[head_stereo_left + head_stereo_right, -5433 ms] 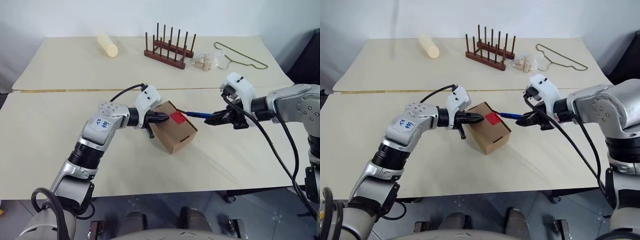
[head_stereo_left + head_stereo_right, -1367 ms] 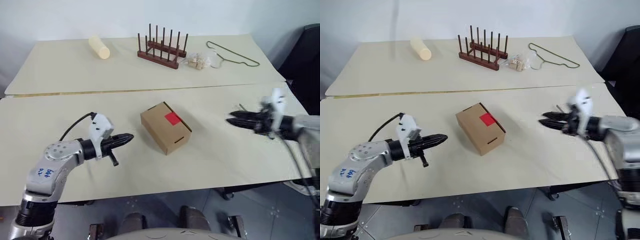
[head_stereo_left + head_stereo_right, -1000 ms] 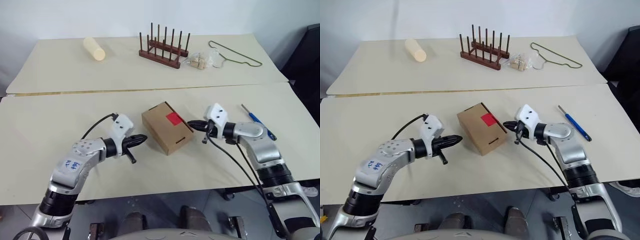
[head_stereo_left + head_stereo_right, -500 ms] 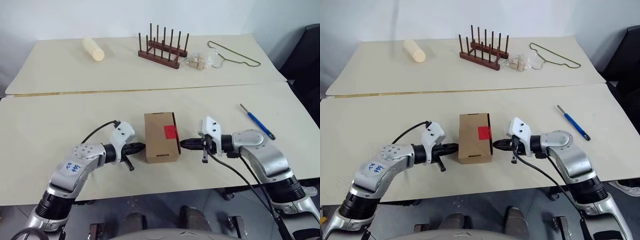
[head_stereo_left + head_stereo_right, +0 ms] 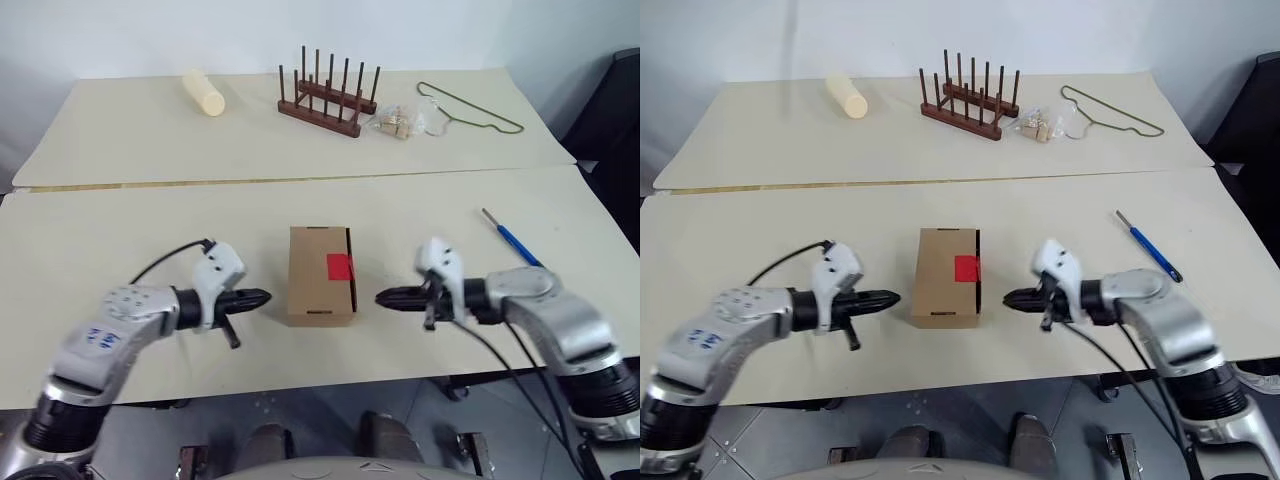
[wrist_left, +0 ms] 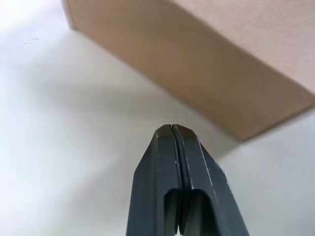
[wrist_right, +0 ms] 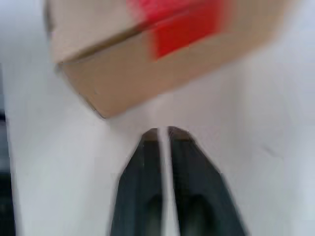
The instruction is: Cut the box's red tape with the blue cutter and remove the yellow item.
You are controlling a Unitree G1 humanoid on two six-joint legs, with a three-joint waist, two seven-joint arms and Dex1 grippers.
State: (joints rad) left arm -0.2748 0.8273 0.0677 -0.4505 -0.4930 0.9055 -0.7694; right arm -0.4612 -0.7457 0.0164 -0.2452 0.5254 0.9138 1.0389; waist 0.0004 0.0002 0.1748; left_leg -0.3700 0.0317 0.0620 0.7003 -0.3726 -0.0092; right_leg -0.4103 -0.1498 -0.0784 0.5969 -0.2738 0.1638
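Near edge of tabletop (image 5: 420, 350):
left tool (image 5: 262, 298): fingers pressed together, empty, just left of box (image 5: 320, 275);
right tool (image 5: 384, 297): fingers a sliver apart, empty, just right of box;
red tape (image 5: 339, 266): on box's right edge;
blue cutter (image 5: 510, 239): lying farther right

Counts: one cardboard box (image 5: 320, 275), one square of red tape (image 5: 340, 266) on it. One blue cutter (image 5: 512, 239). One pale cream cylinder (image 5: 203, 91). One wooden peg rack (image 5: 328, 100). One wire hanger (image 5: 470, 106). One clear bag of small tan pieces (image 5: 397, 123), number of pieces too small to tell. Two grippers: left gripper (image 5: 262, 298), right gripper (image 5: 383, 297). Two surfaces (image 5: 120, 240) pushed together at a seam.
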